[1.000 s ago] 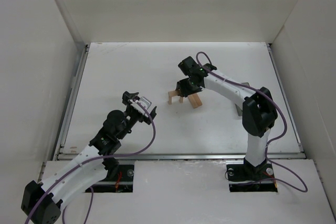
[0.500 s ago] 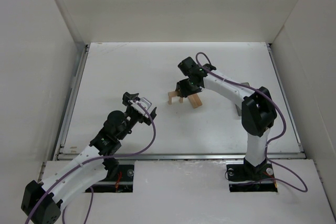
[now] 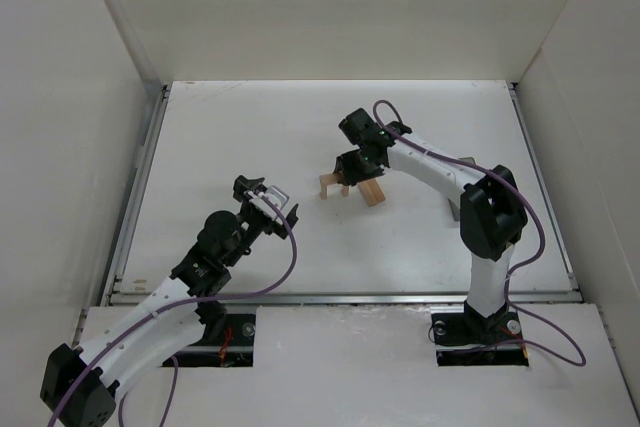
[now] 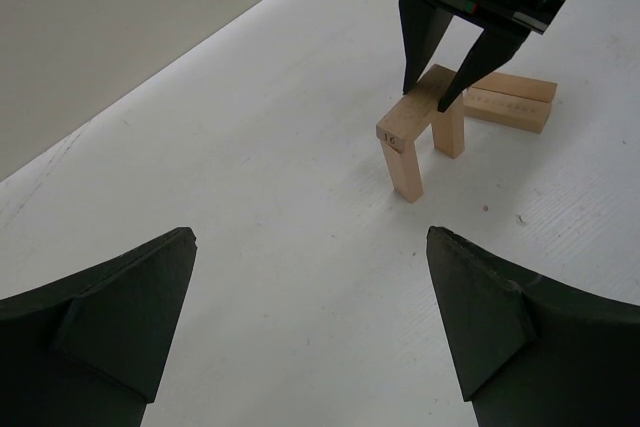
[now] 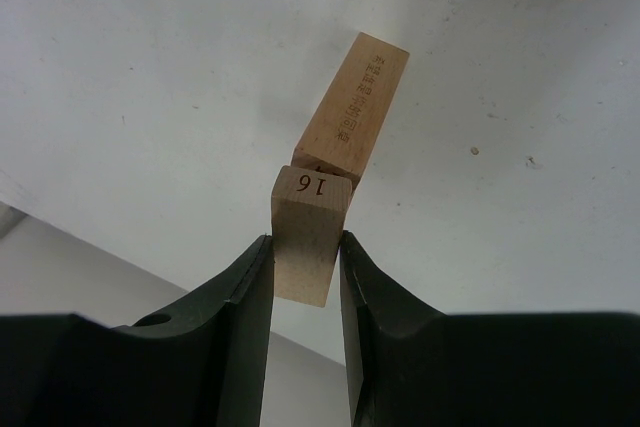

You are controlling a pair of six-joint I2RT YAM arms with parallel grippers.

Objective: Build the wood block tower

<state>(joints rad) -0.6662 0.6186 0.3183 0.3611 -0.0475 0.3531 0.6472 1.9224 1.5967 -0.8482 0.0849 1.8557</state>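
Where white walls point(image 3: 330, 17) rise, white table point(image 3: 250, 137) bearing wood block tower point(image 3: 326, 185)

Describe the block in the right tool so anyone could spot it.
On the white table, right of centre, stands a wooden arch. Only one block sits pinched in the right tool, 16 stamped on its end; neighbouring planks lie flat.

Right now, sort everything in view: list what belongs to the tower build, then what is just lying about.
Tower build: plank marked 16, gripped by the right pincer; near upright and far upright under it; flat plank beside them.
Lying about: grey bin; left pincer, open, apart from the blocks.
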